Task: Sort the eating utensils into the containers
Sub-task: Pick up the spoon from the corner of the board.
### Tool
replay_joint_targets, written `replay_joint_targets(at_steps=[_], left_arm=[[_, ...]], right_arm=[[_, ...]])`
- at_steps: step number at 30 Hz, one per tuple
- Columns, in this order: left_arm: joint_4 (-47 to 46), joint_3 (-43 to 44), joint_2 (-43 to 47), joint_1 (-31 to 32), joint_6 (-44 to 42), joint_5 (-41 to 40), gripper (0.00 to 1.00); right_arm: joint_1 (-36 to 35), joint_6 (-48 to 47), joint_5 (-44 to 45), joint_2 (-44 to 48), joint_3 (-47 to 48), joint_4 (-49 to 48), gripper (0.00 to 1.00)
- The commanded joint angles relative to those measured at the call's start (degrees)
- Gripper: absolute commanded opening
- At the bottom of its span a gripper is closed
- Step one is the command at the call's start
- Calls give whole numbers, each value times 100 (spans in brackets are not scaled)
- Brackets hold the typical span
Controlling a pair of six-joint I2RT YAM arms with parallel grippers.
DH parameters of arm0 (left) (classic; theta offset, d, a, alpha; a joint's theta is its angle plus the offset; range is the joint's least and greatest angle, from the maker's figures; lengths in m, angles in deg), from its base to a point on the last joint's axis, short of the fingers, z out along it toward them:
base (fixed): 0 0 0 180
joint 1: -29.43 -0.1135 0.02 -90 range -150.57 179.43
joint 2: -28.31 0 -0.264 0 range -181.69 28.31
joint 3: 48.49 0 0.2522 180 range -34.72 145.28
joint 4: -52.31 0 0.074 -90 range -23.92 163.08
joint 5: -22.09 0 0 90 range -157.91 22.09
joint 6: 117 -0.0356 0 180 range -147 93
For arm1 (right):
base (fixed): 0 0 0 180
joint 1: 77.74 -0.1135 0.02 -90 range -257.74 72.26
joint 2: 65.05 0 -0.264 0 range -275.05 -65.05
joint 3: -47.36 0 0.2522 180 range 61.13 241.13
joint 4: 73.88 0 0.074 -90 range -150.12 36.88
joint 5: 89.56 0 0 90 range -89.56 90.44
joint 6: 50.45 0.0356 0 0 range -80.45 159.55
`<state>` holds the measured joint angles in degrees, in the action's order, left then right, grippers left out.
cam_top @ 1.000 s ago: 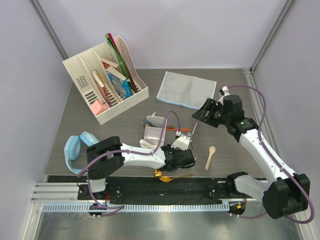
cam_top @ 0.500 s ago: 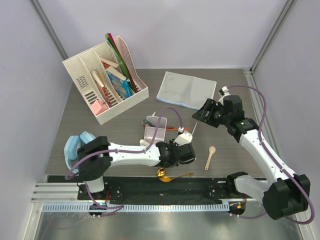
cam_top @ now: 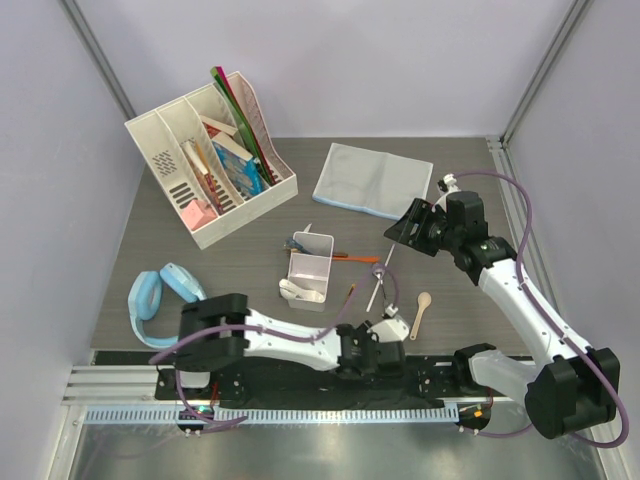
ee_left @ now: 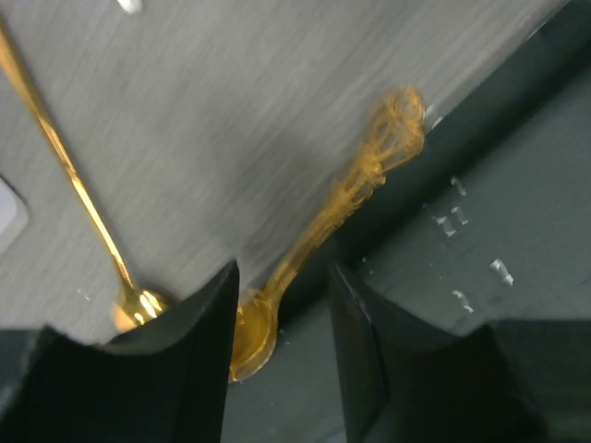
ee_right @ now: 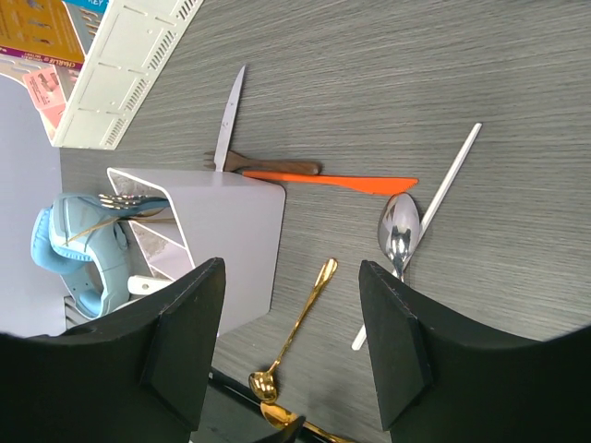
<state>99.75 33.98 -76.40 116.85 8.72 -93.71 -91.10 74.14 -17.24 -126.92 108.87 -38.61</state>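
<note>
My left gripper (ee_left: 282,309) is open, low over the table's near edge. The bowl of an ornate gold spoon (ee_left: 355,189) lies between its fingers, close to the left one and ungripped, with its handle up on the table. A thinner gold spoon (ee_left: 69,175) lies to the left. The white divided container (cam_top: 308,268) stands mid-table with utensils in it. Beside it lie an orange-handled piece (ee_right: 342,179), a knife (ee_right: 230,120), a silver spoon (ee_right: 398,230) and a wooden spoon (cam_top: 421,312). My right gripper (ee_right: 291,355) hovers open high over mid-table, holding nothing.
A white file organizer (cam_top: 210,160) with books stands at the back left. A grey-blue cloth (cam_top: 373,180) lies at the back. Blue headphones (cam_top: 155,292) rest near the left front edge. The black base strip (ee_left: 480,277) runs along the near edge.
My left gripper has gone from shut to open and swung right and toward the near edge, uncovering the container. The right arm has stayed still.
</note>
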Motion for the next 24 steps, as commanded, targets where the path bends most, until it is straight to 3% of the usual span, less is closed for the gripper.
replay_joint_targets(at_steps=[1,13,22,24], left_arm=[[-106,389,-471,170,-180,-127,46],[-413,389,-472,223,-373,-390,49],[-774,222,-454,214,-566,-14,17],[-801,161,-419,214,-558,14,5]], right_arm=[[27,-40,44,87,-2,-130,65],[80,-49,1,78,-64,-122,65],[106,-57,-8,87,-90,-130,65],[123,-49,-17,87,-108,-130,65]])
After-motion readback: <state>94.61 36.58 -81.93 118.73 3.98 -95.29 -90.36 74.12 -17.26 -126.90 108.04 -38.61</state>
